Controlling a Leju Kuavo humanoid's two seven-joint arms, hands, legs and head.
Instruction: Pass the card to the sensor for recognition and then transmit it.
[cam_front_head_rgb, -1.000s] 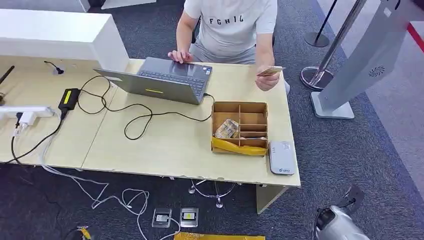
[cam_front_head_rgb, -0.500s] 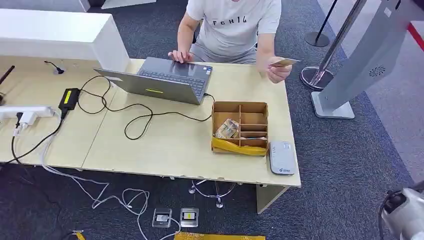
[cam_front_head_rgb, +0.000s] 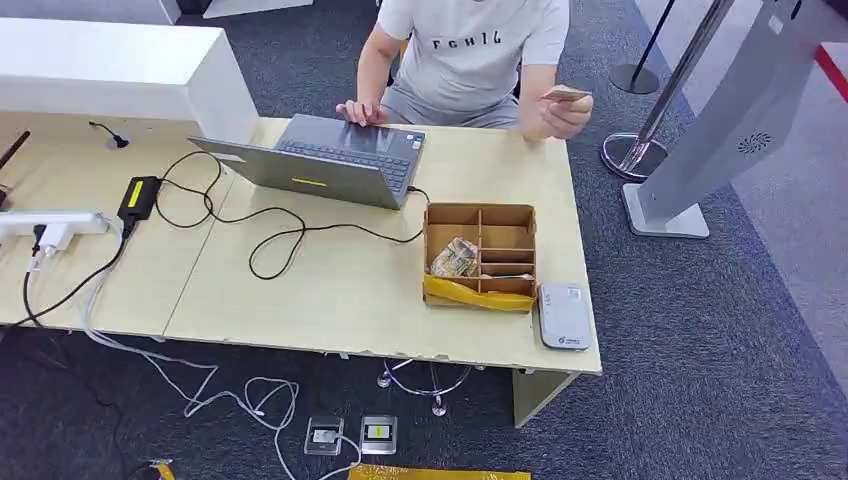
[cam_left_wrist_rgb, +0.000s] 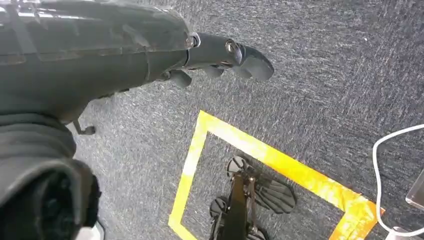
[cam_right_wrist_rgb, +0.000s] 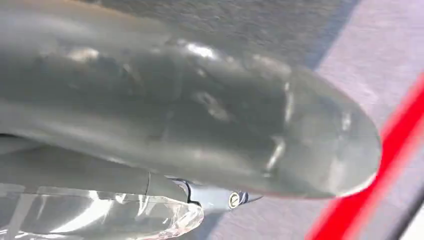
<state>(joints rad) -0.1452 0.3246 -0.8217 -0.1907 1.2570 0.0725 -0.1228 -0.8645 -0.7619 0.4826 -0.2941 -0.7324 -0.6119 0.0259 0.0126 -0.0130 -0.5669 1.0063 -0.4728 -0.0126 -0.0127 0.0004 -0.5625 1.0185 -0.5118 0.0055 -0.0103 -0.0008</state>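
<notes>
A person in a white shirt sits behind the table and holds up a tan card (cam_front_head_rgb: 565, 95) in one hand, above the table's far right corner. The grey-white card sensor (cam_front_head_rgb: 564, 316) lies flat on the table's near right corner, beside a wooden organiser box. My left hand (cam_left_wrist_rgb: 220, 55) hangs over the dark carpet with its fingers stretched out and nothing in them. My right hand (cam_right_wrist_rgb: 210, 145) is a close, blurred grey shape in the right wrist view, so how its fingers lie is unclear.
An open grey laptop (cam_front_head_rgb: 335, 158) with a power brick and looping black cables occupies the wooden table (cam_front_head_rgb: 330, 290). The wooden organiser box (cam_front_head_rgb: 480, 257) holds small items. A grey kiosk stand (cam_front_head_rgb: 730, 110) and barrier posts stand to the right. Yellow floor tape (cam_left_wrist_rgb: 260, 150) marks the carpet.
The person has lifted the card higher and a little to the right. My right arm, seen at the lower right earlier, has swung out of the head picture.
</notes>
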